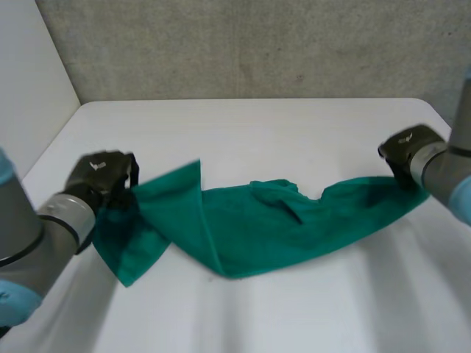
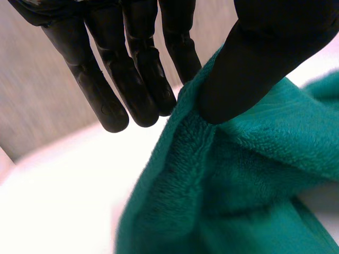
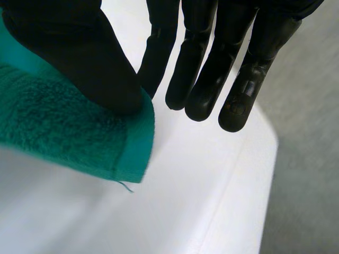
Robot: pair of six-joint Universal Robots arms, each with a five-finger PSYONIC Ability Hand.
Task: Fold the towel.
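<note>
The towel [image 1: 257,228] is strung across the table [image 1: 257,125] from nine o'clock to three, its middle sagging and bunched on the surface, with a flap turned over near the left end. At nine o'clock the left hand [image 1: 99,176] is closed on one end: the terry edge is pinched between the thumb [image 2: 254,69] and nearly straight fingers [image 2: 132,79]. At three o'clock the other end is taken by the right hand [image 1: 405,147], a hemmed corner being trapped under the thumb [image 3: 79,58] against the nearest of the straight fingers [image 3: 212,69]. The cloth is judged soft, light and floppy: no shape is held by it, so drooping and wrinkling are to be expected wherever it is not supported. The nap looks grippy, so slipping seems unlikely, yet little material is caught at the right corner and a sharp tug could free it. Corners and hemmed edges are the places to be held, pulled taut so that the middle is flattened before a fold is laid.
</note>
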